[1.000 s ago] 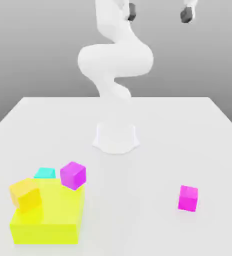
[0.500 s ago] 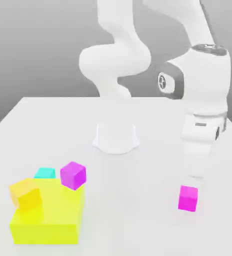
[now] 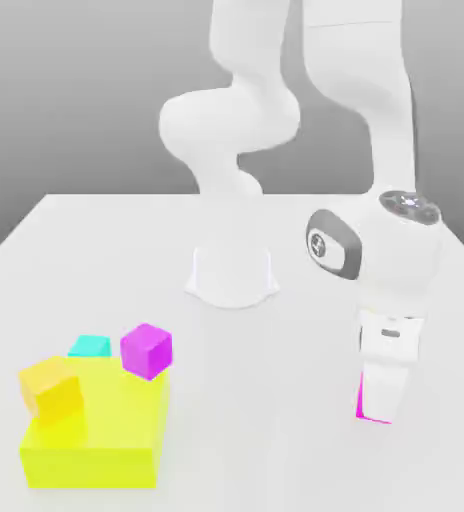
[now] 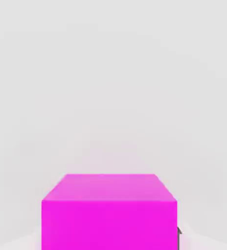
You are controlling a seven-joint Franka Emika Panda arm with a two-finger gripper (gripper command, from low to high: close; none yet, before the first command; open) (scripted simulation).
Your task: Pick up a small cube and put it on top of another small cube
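Exterior view gives you the whole layout: the white arm [image 3: 376,120] reaches down on that view's right side and the fingers [image 3: 379,395] sit right over the small hot-pink magenta matte cube [image 3: 359,402], so all you get of it is a thin pink strip along the side of the hand. Well away from the fingers, toward the exterior view's left, there's a big yellow block [image 3: 94,432] with a smaller orange-yellow cube [image 3: 51,388] sitting on one corner of it, a violet-purple small cube [image 3: 146,350] perched at the block's far edge, and a little teal cube [image 3: 90,346] just behind. The arm's round white base [image 3: 232,276] stands in the middle, further back.

Hand view is a totally different story. It's basically staring at the pink cube [image 4: 109,212] up close, top face and front face both plainly visible, with a sliver of dark fingertip [image 4: 179,233] peeking out right against one lower edge of the cube.

So the pink cube sits between the fingers, down on the surface, and the fingers are pinched in on it. It looks flat on the surface, not lifted.

The surface [image 3: 276,440] itself is plain white and matte, with a soft pinkish tint in the hand view just past the cube. Behind it the exterior view has a flat grey backdrop [image 3: 76,100] that gets darker toward the surface's far edge.
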